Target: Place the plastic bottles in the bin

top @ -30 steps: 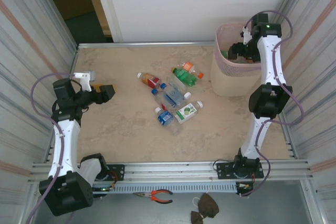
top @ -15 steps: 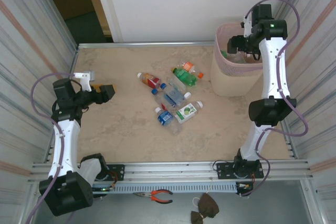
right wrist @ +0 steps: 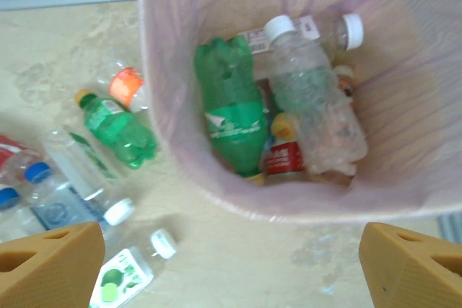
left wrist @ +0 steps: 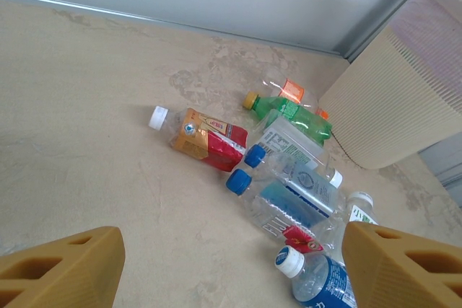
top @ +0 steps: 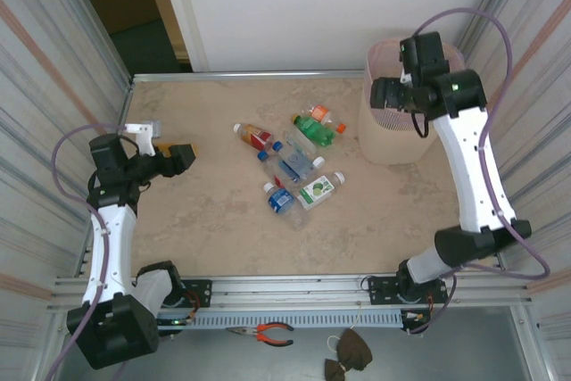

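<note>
Several plastic bottles [top: 294, 165] lie clustered mid-table: a red-labelled one [left wrist: 206, 138], a green one [left wrist: 289, 110], clear blue-capped ones [left wrist: 296, 196] and a blue-labelled one [left wrist: 317, 279]. The pale pink bin [top: 393, 136] stands at the far right and holds a green bottle [right wrist: 231, 106], a clear bottle [right wrist: 310, 99] and a red-labelled one [right wrist: 285, 156]. My right gripper [top: 384, 95] hovers over the bin's near left rim [right wrist: 166, 106], open and empty [right wrist: 231, 265]. My left gripper [top: 178, 160] hovers at the table's left, open and empty [left wrist: 231, 268], facing the cluster.
Corrugated metal walls close in on both sides, and a white wall stands behind. A metal rail runs along the near edge, with red-handled pliers [top: 268, 334] and a dark object [top: 348, 354] below it. Bare tabletop lies between my left gripper and the bottles.
My right arm has swung from over the bin's middle toward its left rim and risen, its jaws a little wider. The left arm and the table bottles have not moved.
</note>
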Tool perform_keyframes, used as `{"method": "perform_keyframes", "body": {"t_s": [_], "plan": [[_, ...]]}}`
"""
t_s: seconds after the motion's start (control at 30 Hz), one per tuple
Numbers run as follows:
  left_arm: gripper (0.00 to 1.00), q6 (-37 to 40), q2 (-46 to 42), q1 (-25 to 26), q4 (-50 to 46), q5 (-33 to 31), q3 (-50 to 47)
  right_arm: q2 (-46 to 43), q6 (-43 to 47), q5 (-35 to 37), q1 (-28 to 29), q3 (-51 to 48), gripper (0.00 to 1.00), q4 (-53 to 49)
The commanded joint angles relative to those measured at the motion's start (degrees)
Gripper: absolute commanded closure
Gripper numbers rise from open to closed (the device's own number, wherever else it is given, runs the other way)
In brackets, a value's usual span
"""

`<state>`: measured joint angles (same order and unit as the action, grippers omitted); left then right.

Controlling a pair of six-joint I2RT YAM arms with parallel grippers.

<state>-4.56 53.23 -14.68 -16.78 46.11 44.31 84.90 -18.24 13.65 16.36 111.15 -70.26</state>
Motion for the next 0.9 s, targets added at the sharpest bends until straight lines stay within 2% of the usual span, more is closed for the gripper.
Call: {"method": "perform_keyframes", "body": {"t_s": [0.0,0.1,0.17,0.27,0.4,0.57,0.87], "plan": [[0.21,-0.19,-0.95,-0.61,0.44,1.61,-0.19,-6.06,-11.21,-0.91,2.12,-9.01,0.10,7.28],[0.21,-0.27,-0.96,-0.57,0.41,1.86,-0.19,-10.87,-15.85,-7.83,4.20,-18.27,0.13,12.27],[0.21,-0.36,-0.93,-0.53,0.42,2.08,-0.28,-13.32,-15.39,-16.13,5.99,-24.60,0.17,16.81],[0.21,-0.54,-0.59,-0.55,0.37,2.24,-0.19,-14.36,-15.42,-19.97,9.72,-29.97,0.21,19.06],[0.21,-0.75,-0.54,-0.58,0.34,2.40,-0.28,-11.97,-14.54,-16.63,17.24,-31.93,0.24,17.47],[0.21,-0.64,-0.57,-0.59,0.10,2.23,-0.28,-4.93,-11.20,-9.74,27.91,-30.05,0.25,13.81],[0.21,-0.23,-0.91,-0.53,-0.80,1.30,-0.28,13.25,-3.86,-4.11,38.98,-20.57,0.31,7.17]]}}
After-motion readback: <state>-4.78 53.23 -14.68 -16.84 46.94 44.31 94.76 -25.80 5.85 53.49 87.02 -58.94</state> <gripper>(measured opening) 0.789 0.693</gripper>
